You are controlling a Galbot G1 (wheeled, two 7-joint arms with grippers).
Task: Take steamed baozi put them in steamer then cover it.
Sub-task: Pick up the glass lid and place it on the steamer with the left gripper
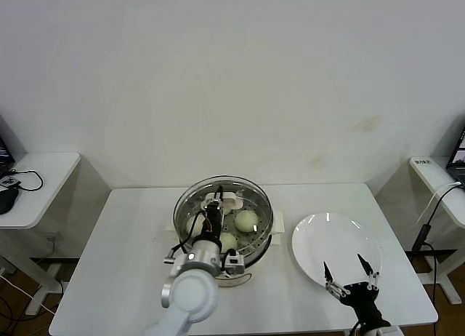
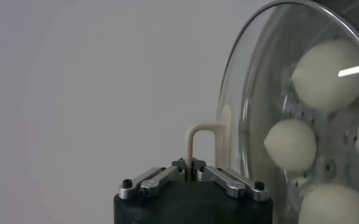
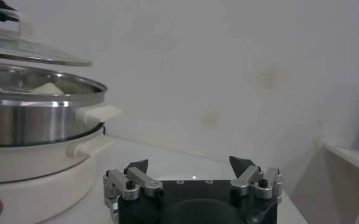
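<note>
Three baozi point(image 2: 292, 145) are all I can count for certain through the glass from my left wrist camera, with a sliver of a possible fourth at the frame edge; from the head camera I make out three pale buns inside the steamer point(image 1: 222, 223), part of the pot being hidden by my own arm. One steamer stands on the white table point(image 1: 131, 234), a shiny steel pot on a cream base, its perforated tray visible beneath the buns.

One cover point(image 2: 246, 103), clear glass with a metal rim, is held over the pot. My left gripper point(image 2: 189, 165) has its fingers pinched tight on the lid's cream bar handle point(image 2: 197, 135). From the right wrist camera the lid hangs just above the pot's rim, a gap showing between them, so it is not seated.

One white plate point(image 1: 336, 243) lies on the table to the right of the steamer, close beside it but not touching, and I see nothing on it. My right gripper point(image 1: 352, 275) hovers over the plate's near edge with its two fingers spread wide and nothing between them; the right wrist camera confirms the open jaws. Two side desks flank the table, well apart from it.
</note>
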